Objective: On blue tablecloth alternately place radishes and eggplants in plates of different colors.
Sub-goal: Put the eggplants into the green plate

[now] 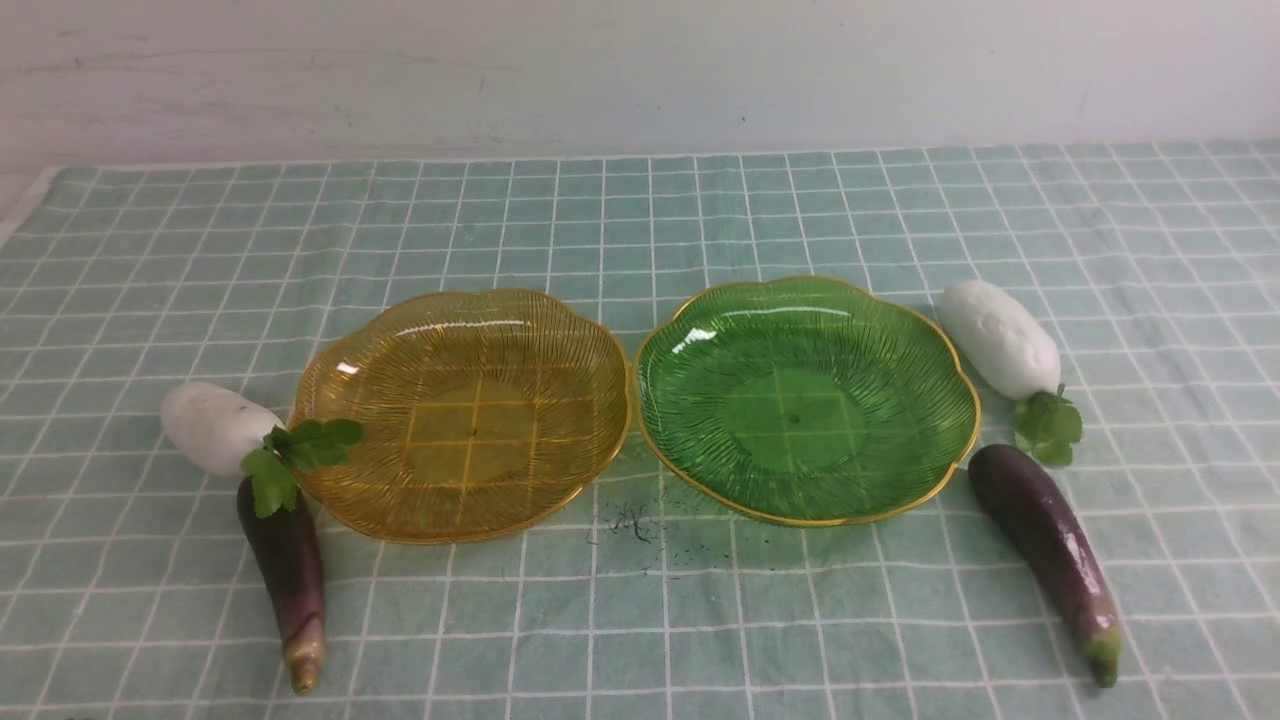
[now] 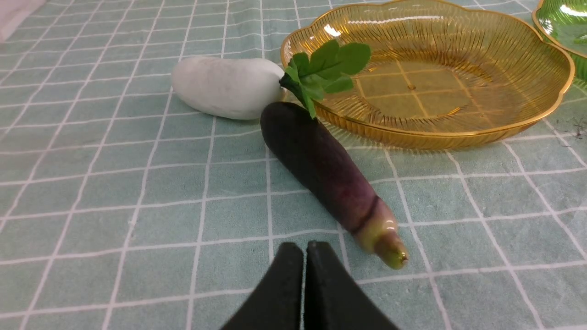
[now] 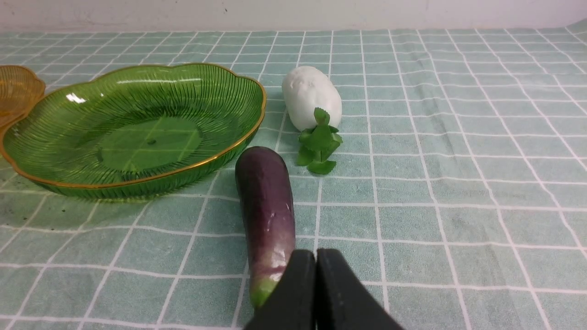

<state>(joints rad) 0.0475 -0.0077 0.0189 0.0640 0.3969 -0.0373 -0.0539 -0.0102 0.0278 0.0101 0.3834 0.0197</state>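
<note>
On the blue tablecloth (image 1: 640, 230) an amber-yellow plate (image 1: 465, 490) and a green plate (image 1: 810, 495) stand side by side, both empty. Left of the amber plate lie a white radish (image 1: 210, 425) and a purple eggplant (image 1: 288, 575); its leaves overlap the plate's rim. Right of the green plate lie another radish (image 1: 1000, 338) and eggplant (image 1: 1050, 545). My left gripper (image 2: 305, 247) is shut and empty, raised well above the table short of the left eggplant (image 2: 328, 174), with the radish (image 2: 227, 87) beyond. My right gripper (image 3: 316, 254) is shut and empty raised well above the table, short of the right eggplant (image 3: 268, 215). Neither arm shows in the front view.
A pale wall runs behind the table's far edge. Small dark specks (image 1: 630, 522) lie on the cloth just in front of the gap between the plates. The cloth's left edge (image 1: 25, 205) shows at the far left corner.
</note>
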